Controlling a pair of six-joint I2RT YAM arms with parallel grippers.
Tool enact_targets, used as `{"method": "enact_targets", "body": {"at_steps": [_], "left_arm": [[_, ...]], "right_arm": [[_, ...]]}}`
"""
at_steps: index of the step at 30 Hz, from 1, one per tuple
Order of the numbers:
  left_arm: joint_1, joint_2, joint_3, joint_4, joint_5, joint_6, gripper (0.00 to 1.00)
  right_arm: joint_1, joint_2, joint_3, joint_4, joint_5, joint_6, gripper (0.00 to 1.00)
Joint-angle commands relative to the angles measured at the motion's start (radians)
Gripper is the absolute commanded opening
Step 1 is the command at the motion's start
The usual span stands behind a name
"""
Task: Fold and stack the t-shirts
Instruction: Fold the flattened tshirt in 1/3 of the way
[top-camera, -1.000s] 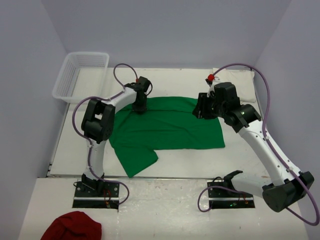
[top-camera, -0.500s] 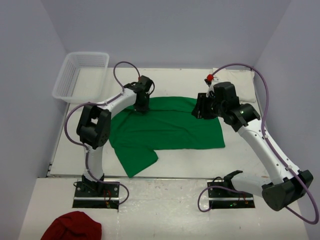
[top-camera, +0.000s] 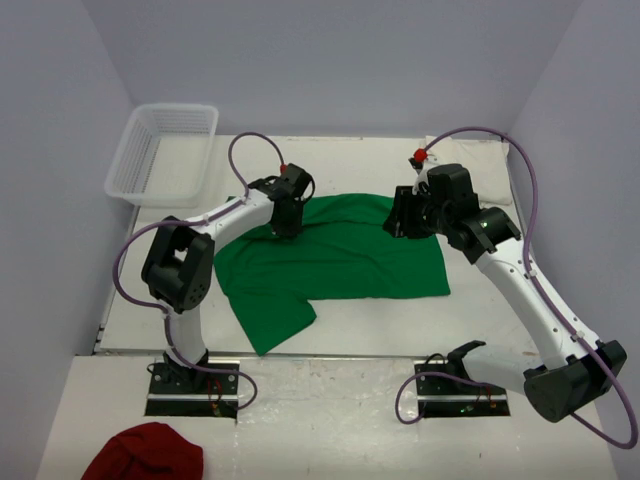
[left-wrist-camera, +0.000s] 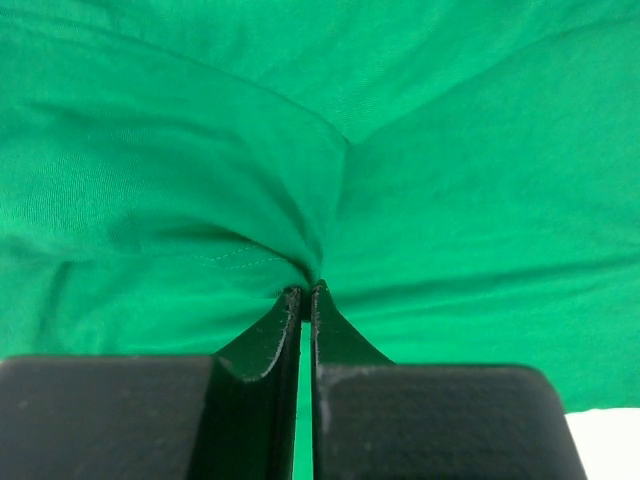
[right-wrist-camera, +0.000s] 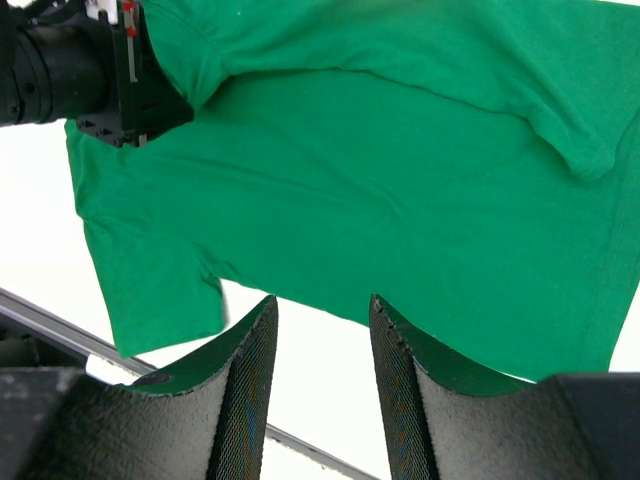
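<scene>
Top external: green shirt (top-camera: 330, 255) lies spread on the desk (top-camera: 380, 320), mid-desk between the two arms, one sleeve pointing toward the near edge. The left claw (top-camera: 284, 228) is down on the shirt's far-left part. The right claw (top-camera: 405, 225) sits over the far-right corner.

Left wrist: fingers pressed together, pinching a small ridge of green fabric; creases run out from the pinch.

Right wrist: fingers partly apart with nothing between them, above the shirt. They do not touch the cloth.

A white mesh basket (top-camera: 165, 150) stands at the far-left corner. A dark red cloth (top-camera: 145, 455) lies bunched in front of the left arm's base, off the desk.
</scene>
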Motion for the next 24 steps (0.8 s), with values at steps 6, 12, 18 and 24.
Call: {"method": "enact_targets", "body": {"at_steps": [6,12,18,24], "left_arm": [[-0.014,-0.051,-0.057,0.011,-0.037,-0.034,0.12],[-0.03,-0.084,-0.059,0.014,-0.155,-0.043,0.46],[-0.033,-0.175,-0.045,0.014,-0.281,-0.071,0.56],[0.113,-0.189,-0.107,0.036,-0.101,-0.063,0.48]], "right_arm": [[-0.001,-0.02,0.026,-0.003,-0.036,0.008,0.44],[-0.002,-0.016,0.014,0.006,-0.044,0.006,0.44],[-0.002,-0.007,0.009,0.014,-0.044,0.002,0.44],[-0.002,-0.016,0.007,0.011,-0.039,-0.007,0.44]]}}
